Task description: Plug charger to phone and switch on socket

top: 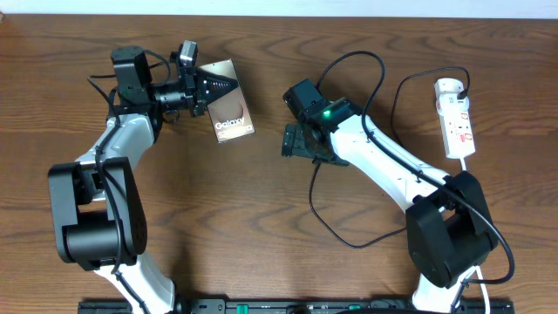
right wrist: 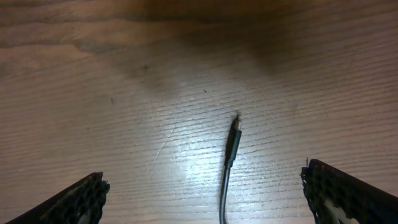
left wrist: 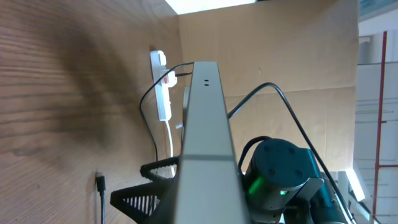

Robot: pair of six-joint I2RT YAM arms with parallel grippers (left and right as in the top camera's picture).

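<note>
L gripper (top: 209, 87) clamps phone (top: 234, 115) nr far edge; R gripper (right wrist: 205, 183) wide, empty, over charger (right wrist: 231, 146) tip. Risk: tip skids as jaws close.

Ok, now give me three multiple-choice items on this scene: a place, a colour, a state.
1. The socket is: A black, B white, C brown.
2. The charger's connector tip lies: A on the socket, B on the table by the right gripper, C off the table.
3. The right gripper is: A open, B shut on the tip, C shut on the socket.
1B, white body, red marks; 2B, the tip rests on wood; 3A, fingers stand wide apart.
</note>
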